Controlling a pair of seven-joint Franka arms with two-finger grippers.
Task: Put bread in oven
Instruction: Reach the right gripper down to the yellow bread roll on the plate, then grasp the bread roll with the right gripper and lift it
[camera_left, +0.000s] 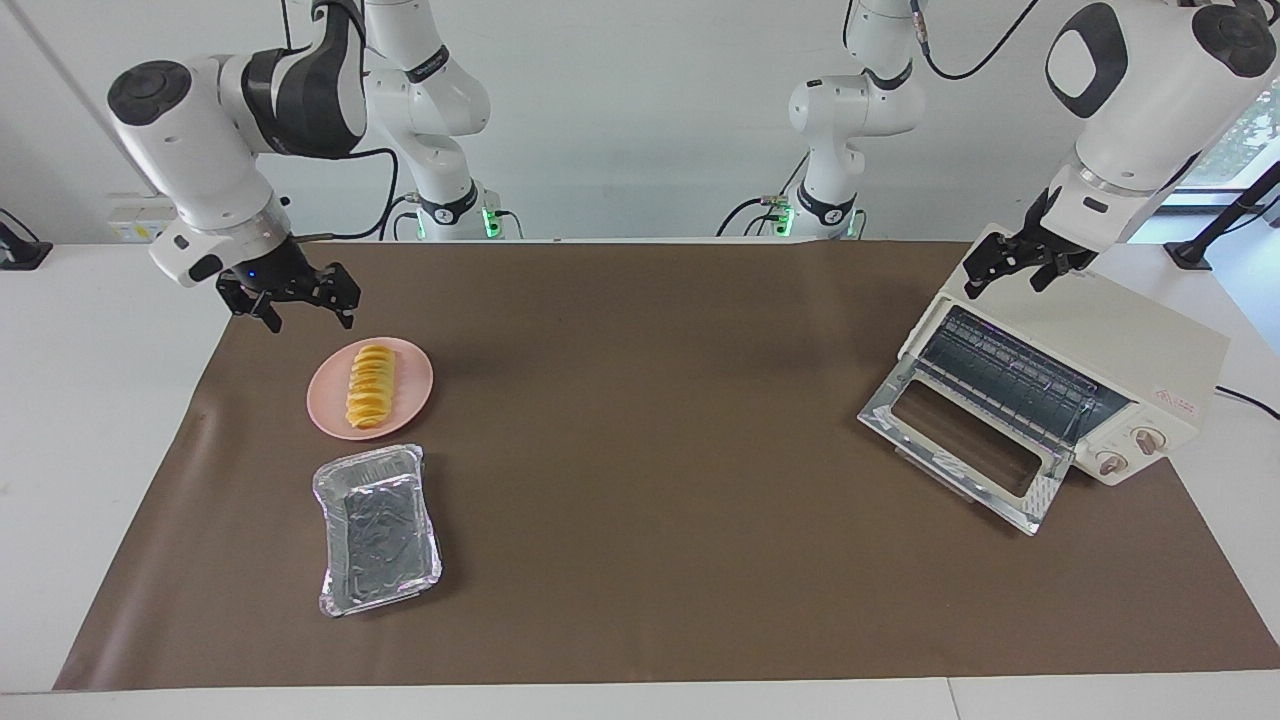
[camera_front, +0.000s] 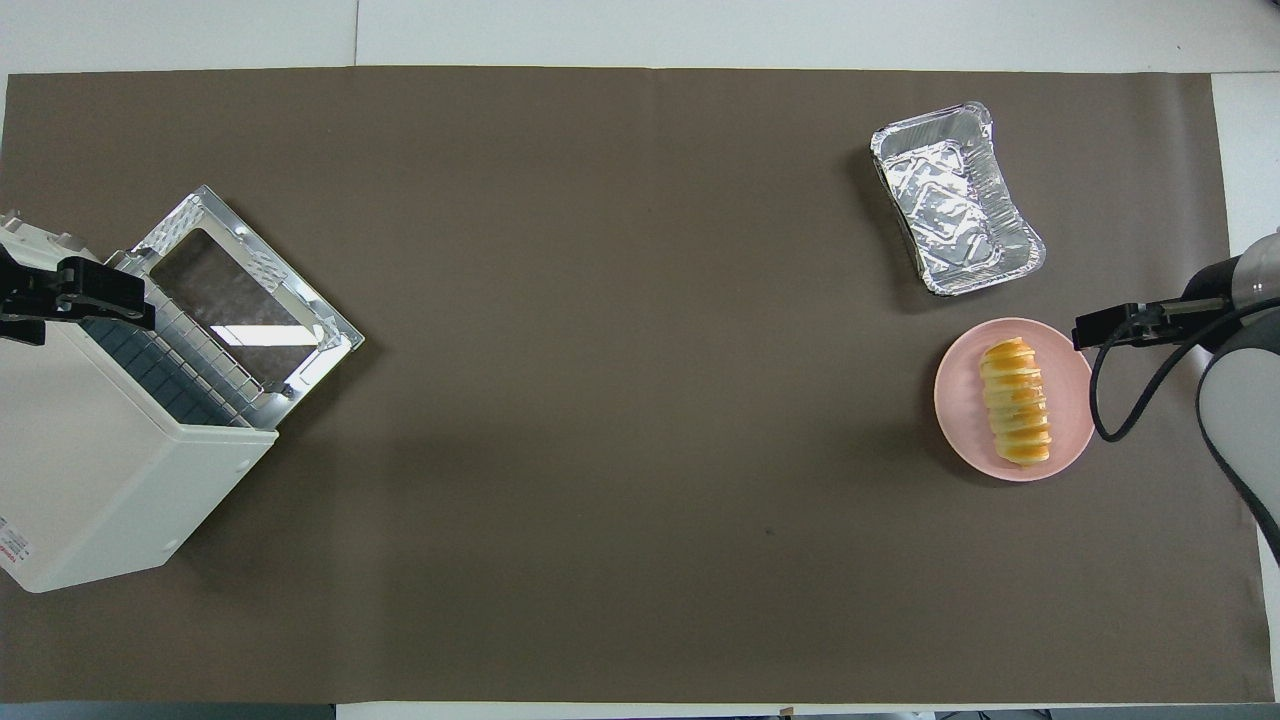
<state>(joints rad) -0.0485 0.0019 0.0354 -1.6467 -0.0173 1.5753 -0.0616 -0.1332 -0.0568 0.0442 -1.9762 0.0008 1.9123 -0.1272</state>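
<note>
The bread (camera_left: 369, 386) (camera_front: 1015, 401), a ridged golden loaf, lies on a round pink plate (camera_left: 417, 392) (camera_front: 958, 402) toward the right arm's end of the table. My right gripper (camera_left: 310, 320) (camera_front: 1105, 328) hangs open and empty over the mat, just off the plate's rim. The cream-white oven (camera_left: 1135, 345) (camera_front: 100, 460) stands at the left arm's end, its glass door (camera_left: 960, 450) (camera_front: 240, 295) folded down and the wire rack showing. Over the oven's top front edge my left gripper (camera_left: 1005, 285) (camera_front: 80, 300) waits, open and empty.
A crinkled silver foil tray (camera_left: 378, 530) (camera_front: 955, 200) lies empty beside the plate, farther from the robots. A brown mat (camera_left: 650, 450) covers most of the white table. A black cable (camera_front: 1120, 400) loops down from the right wrist beside the plate.
</note>
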